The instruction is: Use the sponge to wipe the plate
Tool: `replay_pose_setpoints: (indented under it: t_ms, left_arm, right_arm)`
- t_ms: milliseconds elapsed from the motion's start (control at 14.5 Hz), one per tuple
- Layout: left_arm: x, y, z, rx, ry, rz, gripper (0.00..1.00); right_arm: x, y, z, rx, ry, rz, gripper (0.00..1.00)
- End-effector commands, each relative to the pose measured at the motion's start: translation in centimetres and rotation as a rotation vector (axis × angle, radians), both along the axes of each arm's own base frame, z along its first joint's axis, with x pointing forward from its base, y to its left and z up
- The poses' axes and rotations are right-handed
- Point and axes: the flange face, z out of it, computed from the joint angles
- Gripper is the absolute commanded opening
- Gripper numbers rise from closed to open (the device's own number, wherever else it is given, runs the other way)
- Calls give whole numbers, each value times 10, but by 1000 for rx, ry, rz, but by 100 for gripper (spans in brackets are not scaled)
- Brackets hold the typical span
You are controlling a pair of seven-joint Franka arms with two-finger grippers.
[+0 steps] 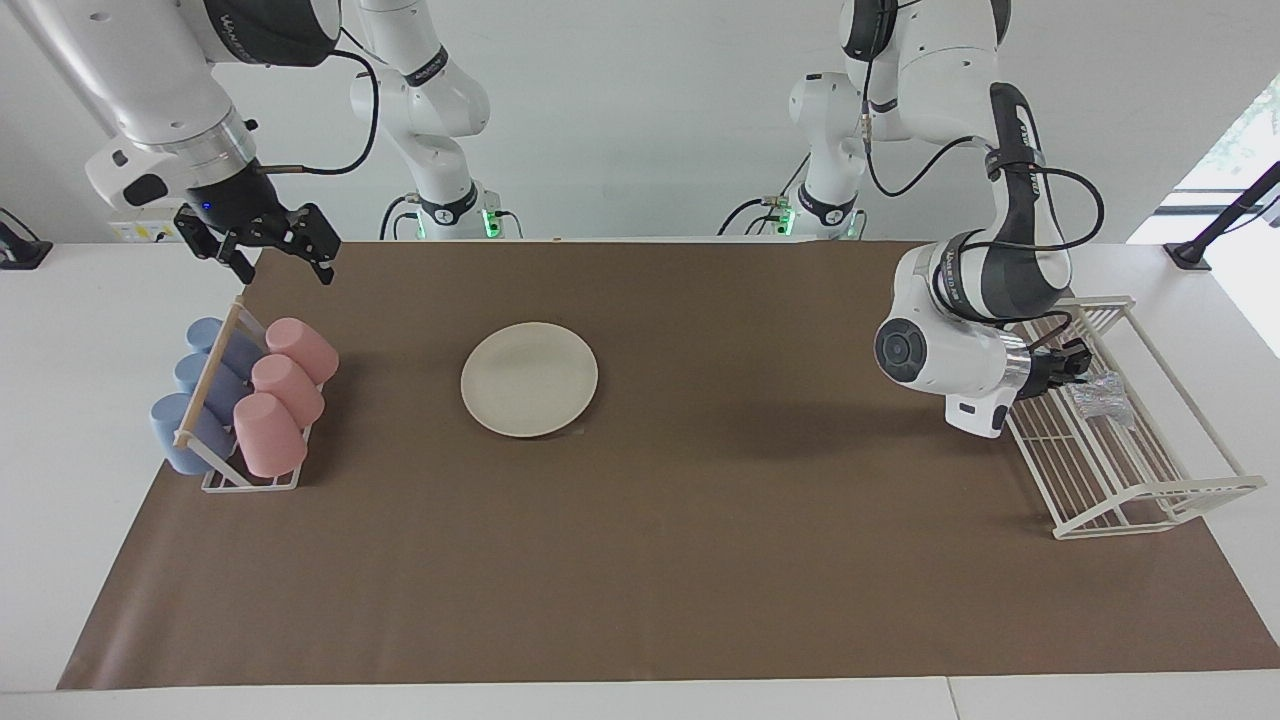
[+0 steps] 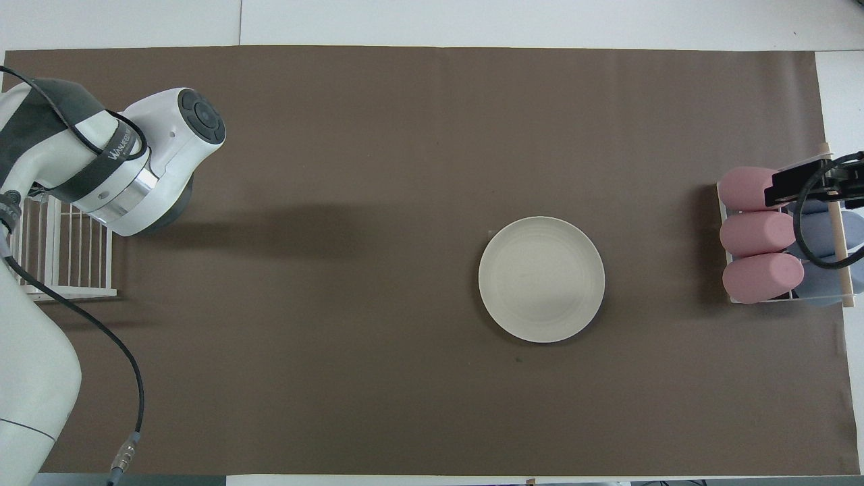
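Your left gripper [image 1: 1078, 368] is clamped on the sponge [image 1: 1098, 390] inside the wire rack [image 1: 1150, 500]. Right gripper [image 1: 268, 250] hangs w/ fingers apart over the cup rack [image 1: 215, 385]. Plate [image 1: 529, 378] sits mid-mat.

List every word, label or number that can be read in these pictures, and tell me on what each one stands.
"WANJEED": on the dark strap around the left arm, read in the overhead view; the smaller line under it is too small to read.
The same kind of strap on the right arm shows lettering in the facing view, but it is cut off and blurred.
The plate, the cups, the wire rack and the mat carry no text.
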Motion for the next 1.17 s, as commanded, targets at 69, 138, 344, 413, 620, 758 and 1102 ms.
replay_pose_setpoints:
  t_ms: [69,138,344,413,620,758,1102]
  left_arm:
    - [5,3,-1,-39,-25,5,0]
    - [6,7,-1,-41,-27,9,0]
    - [6,8,-2,-46,-30,0,3]
    - [7,10,-2,-48,-29,2,27]
    - [7,11,-3,-52,-29,3,100]
    - [7,9,-2,-69,-33,10,100]
    - [7,10,-1,-72,-33,12,100]
  right_arm:
    - [0,-3,1,-2,12,-18,100]
    - [0,-3,1,-4,12,-18,100]
    - [-1,-3,0,-4,20,-16,100]
    - [-1,-2,0,-4,20,-13,100]
    - [-2,-3,0,-5,21,-12,100]
    - [-1,-1,-1,-7,23,-7,100]
    - [-1,1,-1,-7,23,-3,100]
